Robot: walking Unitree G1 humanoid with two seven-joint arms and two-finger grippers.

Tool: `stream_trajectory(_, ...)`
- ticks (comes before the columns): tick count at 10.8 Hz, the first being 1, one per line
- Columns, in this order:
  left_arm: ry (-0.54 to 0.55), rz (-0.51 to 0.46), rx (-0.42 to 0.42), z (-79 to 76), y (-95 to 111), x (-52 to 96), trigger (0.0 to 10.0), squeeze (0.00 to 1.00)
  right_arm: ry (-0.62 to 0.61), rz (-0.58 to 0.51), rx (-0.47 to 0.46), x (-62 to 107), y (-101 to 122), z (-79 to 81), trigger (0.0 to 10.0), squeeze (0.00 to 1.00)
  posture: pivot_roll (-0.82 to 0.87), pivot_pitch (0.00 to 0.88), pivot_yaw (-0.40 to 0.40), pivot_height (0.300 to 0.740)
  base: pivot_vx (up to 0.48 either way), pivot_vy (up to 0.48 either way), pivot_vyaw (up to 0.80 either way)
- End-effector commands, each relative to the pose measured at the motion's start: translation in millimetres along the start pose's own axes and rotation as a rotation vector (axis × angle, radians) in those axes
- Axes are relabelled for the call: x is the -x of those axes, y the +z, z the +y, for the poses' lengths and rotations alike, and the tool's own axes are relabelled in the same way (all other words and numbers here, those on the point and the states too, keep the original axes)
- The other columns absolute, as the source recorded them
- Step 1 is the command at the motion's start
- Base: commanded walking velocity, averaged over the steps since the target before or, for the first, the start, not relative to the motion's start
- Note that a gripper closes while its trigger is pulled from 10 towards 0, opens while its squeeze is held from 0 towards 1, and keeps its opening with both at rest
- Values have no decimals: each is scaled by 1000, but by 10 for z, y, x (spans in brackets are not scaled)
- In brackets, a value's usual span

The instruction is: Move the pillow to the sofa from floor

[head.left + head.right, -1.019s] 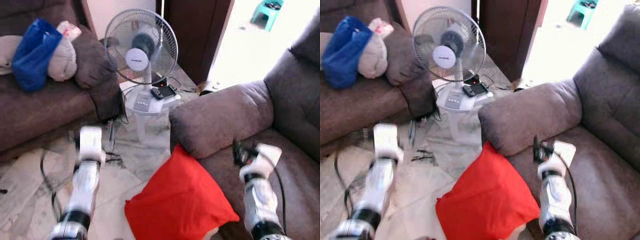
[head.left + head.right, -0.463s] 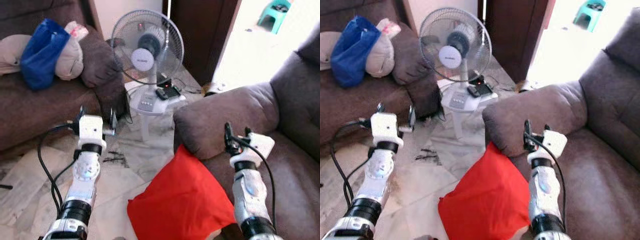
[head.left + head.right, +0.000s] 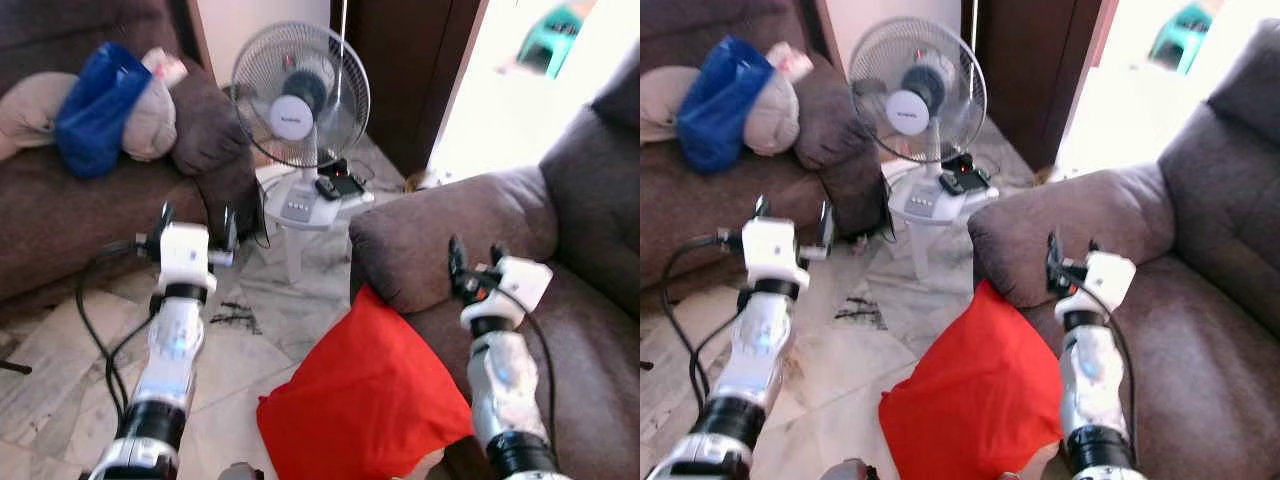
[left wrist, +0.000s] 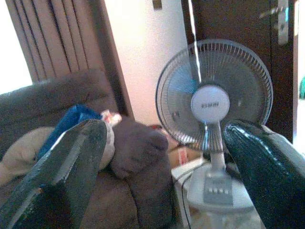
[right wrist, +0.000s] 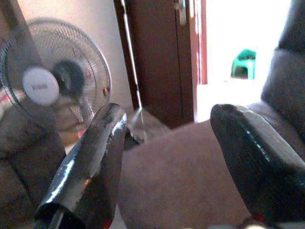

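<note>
The left gripper (image 3: pixel 196 218) is raised over the marble floor (image 3: pixel 250 330) with its two black fingers (image 4: pixel 62 167) spread wide and nothing between them; its wrist view looks past them at a white fan (image 4: pixel 214 100) and the brown sofa arm beside it. The right gripper (image 3: pixel 472 262) is also raised, its fingers (image 5: pixel 90 157) parted and empty, hovering over the seat of the brown sofa (image 3: pixel 560 300) on the robot's right, just in front of that sofa's padded armrest (image 3: pixel 450 235). Below and between the two arms, the red pillow (image 3: pixel 365 400) rests on the floor, tilted up so that its upper corner leans against the front of the right-hand sofa under the armrest; neither gripper touches it. The fan stands farther back on a small white stool between the two sofas, with a dark remote (image 3: pixel 338 186) lying on its base. On the other brown sofa (image 3: pixel 90 220) at the robot's left lie a blue bag (image 3: pixel 95 110) and a beige cushion (image 3: pixel 150 120). Behind the fan is a dark wooden door (image 3: pixel 410 60), with a green stool (image 3: pixel 552 45) in the bright opening beyond.
</note>
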State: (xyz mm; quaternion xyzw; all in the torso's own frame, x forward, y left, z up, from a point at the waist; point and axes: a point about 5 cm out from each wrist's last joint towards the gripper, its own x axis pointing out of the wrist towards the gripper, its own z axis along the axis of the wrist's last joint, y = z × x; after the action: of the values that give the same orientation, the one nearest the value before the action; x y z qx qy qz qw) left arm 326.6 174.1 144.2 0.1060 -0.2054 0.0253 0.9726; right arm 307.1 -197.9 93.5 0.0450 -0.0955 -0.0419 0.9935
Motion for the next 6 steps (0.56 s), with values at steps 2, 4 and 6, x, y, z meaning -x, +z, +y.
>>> stream_trajectory(2,-3,-22,-10,7,70,-74,10000,0,18,-8,1,-48,52,19,10000,0,5,15,-15,682,0,0,0)
stream_trajectory(4,7,-7,0,26,52,-68,10000,0,29,28,-8,-67,36,20,10000,0,13,26,-21,672,0,0,0)
stream_trajectory(6,3,7,-5,33,32,-40,10000,0,38,24,-8,-74,43,29,10000,0,13,39,-26,657,0,0,0)
